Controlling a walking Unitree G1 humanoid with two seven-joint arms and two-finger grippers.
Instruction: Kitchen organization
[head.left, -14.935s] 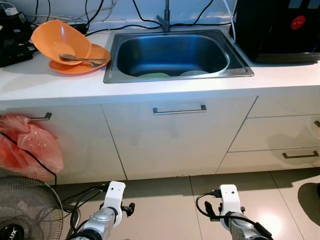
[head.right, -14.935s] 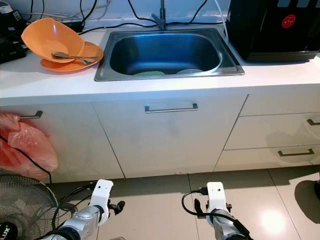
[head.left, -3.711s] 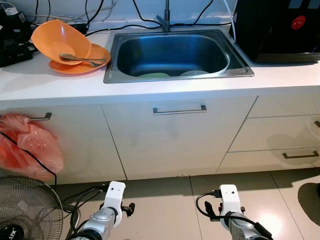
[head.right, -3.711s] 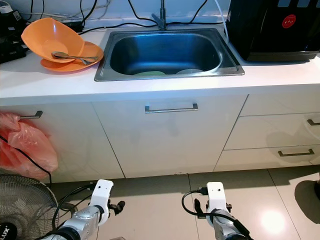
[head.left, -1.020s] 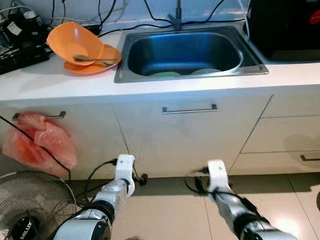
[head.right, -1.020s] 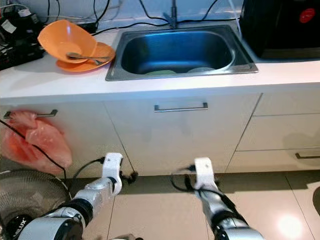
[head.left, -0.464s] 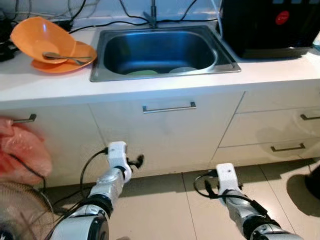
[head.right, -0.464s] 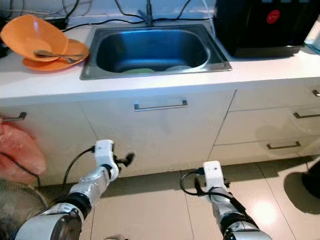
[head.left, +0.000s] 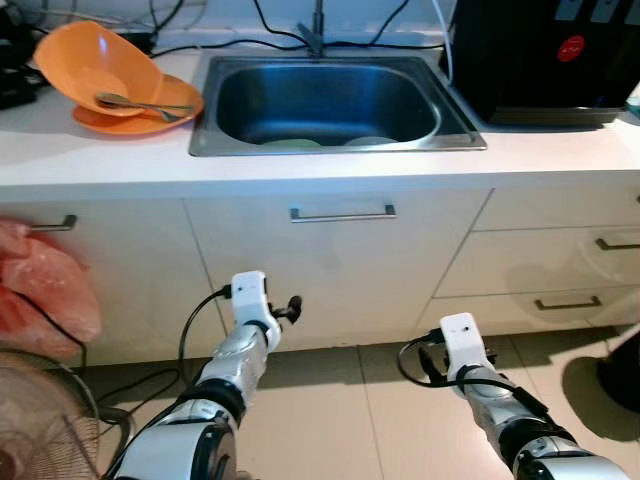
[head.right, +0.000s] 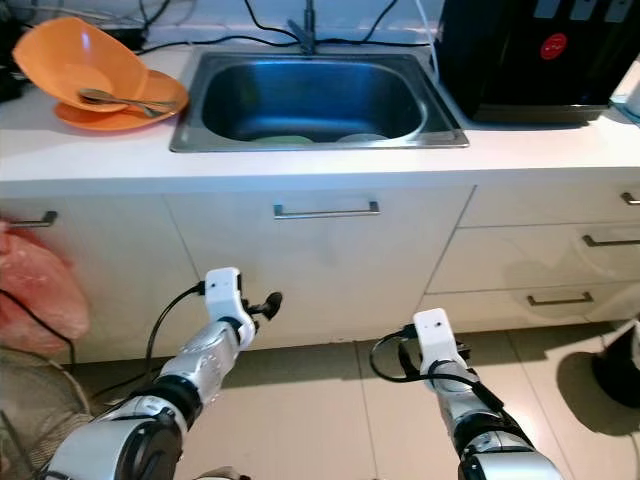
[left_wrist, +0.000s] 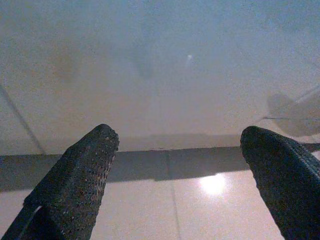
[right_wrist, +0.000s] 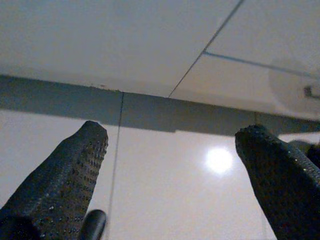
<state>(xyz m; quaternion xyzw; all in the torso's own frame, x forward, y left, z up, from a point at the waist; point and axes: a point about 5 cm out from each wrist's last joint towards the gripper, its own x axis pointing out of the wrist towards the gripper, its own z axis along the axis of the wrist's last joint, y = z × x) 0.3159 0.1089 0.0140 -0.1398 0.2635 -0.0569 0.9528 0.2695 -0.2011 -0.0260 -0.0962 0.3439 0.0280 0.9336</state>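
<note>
An orange bowl (head.left: 92, 62) leans on an orange plate (head.left: 140, 121) at the counter's left, with a metal spoon (head.left: 146, 103) lying across them. The steel sink (head.left: 335, 148) holds a green plate (head.left: 291, 144) and a white plate (head.left: 370, 141) at its front. My left gripper (left_wrist: 179, 134) is open, low in front of the white cabinet door (head.left: 330, 275) under the sink, empty. My right gripper (right_wrist: 172, 130) is open too, above the tiled floor near the cabinet's base. The left arm (head.left: 250, 300) sits higher than the right arm (head.left: 462, 342).
A black appliance (head.left: 540, 55) stands on the counter right of the sink. The door has a bar handle (head.left: 342, 213); drawers (head.left: 565, 303) are at the right. A red plastic bag (head.left: 45, 290) hangs at the left above a floor fan (head.left: 35, 425). Cables run behind the sink.
The camera has swayed left and right and now sits about as far from the counter as before. Both arms have risen from low by the floor; the left gripper now reaches toward the cabinet door.
</note>
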